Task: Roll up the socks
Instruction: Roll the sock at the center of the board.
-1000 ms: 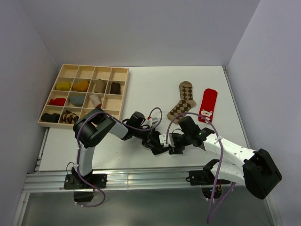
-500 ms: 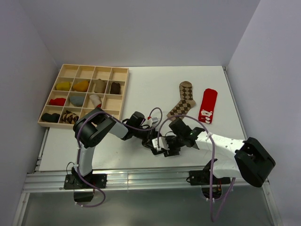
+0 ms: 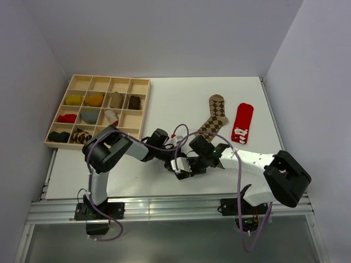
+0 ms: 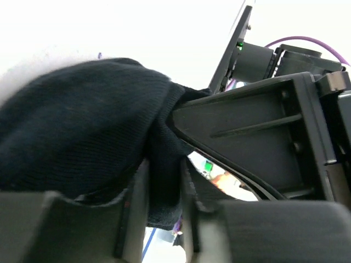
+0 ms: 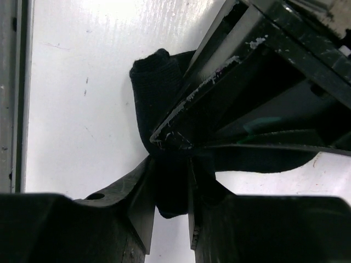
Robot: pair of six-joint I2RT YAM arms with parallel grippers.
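Observation:
The black sock is bunched into a roll near the table's front middle, mostly hidden under both grippers in the top view. My left gripper is opening around a fold of it. My right gripper is shut on the same sock, whose rolled end sticks out beside the left gripper's fingers. The brown argyle sock and the red sock lie flat at the back right, apart from both grippers.
A wooden tray with compartments stands at the back left and holds several small sock bundles. The table's front edge and metal rail run just below the grippers. Purple cables loop over both arms.
My right gripper has moved left toward the left gripper and now meets it over the black sock. The left gripper has hardly moved.

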